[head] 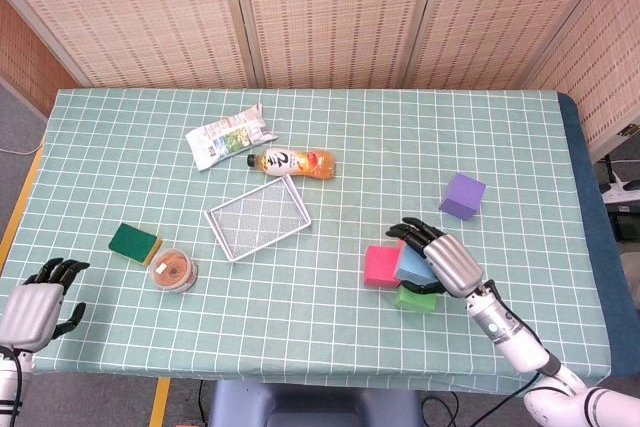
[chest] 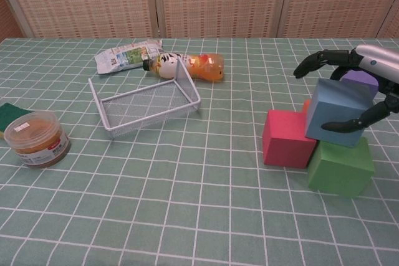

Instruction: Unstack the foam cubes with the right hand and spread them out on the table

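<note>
Reaching over the stack from the right, the right hand (chest: 368, 82) arches above the blue foam cube (chest: 338, 111), its fingers (chest: 315, 61) curled past the far top edge and its thumb (chest: 358, 121) against the near right face; whether the fingers are bearing on the foam cannot be told, so this reads as a grasp forming, not a secure hold. The blue cube sits tilted on top of the green foam cube (chest: 340, 165), leaning on the pink foam cube (chest: 287, 138) to its left, with an orange foam cube (head: 404, 239) just showing behind. The purple foam cube (head: 462, 195) already lies apart, further back and to the right.

To do this step well, the fingers and thumb should probably close on opposite faces of the blue cube, squarely and gently, since foam will give and a skewed squeeze could twist it out. Lifting straight up before carrying it sideways looks wise, because the cube touches both the green and the pink one, and dragging would likely shove them. A bare patch of the checked tablecloth (head: 330, 337) near the front, or to the right, seems a fair place to set it down, well apart from the others and from the wire basket (head: 257, 217).

The left hand (head: 35, 304) hovers at the near left table edge, holding nothing, fingers loosely bent and apart
</note>
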Robot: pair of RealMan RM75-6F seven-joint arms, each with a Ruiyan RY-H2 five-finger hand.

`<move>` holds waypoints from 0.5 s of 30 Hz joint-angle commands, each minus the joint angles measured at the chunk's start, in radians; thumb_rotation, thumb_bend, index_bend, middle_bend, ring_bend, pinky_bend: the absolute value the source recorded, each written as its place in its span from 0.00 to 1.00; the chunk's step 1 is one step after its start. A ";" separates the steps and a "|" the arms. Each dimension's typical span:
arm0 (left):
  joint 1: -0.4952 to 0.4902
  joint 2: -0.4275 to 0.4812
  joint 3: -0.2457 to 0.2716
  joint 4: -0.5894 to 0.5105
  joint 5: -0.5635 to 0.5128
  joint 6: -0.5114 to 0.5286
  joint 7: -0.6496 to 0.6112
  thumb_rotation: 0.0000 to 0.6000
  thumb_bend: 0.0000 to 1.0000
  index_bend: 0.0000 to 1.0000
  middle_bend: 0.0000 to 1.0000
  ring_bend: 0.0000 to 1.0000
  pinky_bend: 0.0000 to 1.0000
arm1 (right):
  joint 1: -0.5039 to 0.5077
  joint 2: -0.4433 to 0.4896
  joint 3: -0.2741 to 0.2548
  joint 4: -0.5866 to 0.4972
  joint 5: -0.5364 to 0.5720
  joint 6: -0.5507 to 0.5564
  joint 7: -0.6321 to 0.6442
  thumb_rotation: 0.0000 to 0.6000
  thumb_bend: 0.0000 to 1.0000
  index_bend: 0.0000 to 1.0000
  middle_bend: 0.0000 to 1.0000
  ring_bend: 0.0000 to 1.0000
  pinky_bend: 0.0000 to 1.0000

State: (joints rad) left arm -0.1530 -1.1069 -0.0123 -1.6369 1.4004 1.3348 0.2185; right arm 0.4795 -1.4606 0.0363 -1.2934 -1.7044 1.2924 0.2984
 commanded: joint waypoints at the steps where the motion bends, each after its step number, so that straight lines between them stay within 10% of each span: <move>1: 0.001 0.001 -0.001 0.000 0.000 0.002 -0.003 1.00 0.40 0.23 0.21 0.14 0.39 | -0.018 -0.040 0.013 0.050 -0.002 0.059 -0.056 1.00 0.06 0.53 0.48 0.47 0.68; 15: -0.005 -0.003 0.005 -0.003 -0.002 -0.013 0.015 1.00 0.40 0.23 0.21 0.14 0.39 | -0.027 -0.141 0.124 0.222 0.010 0.266 -0.189 1.00 0.06 0.65 0.58 0.60 0.84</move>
State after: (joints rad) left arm -0.1580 -1.1102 -0.0073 -1.6393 1.3985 1.3223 0.2338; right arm 0.4468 -1.5906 0.1460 -1.0899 -1.7013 1.5456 0.1185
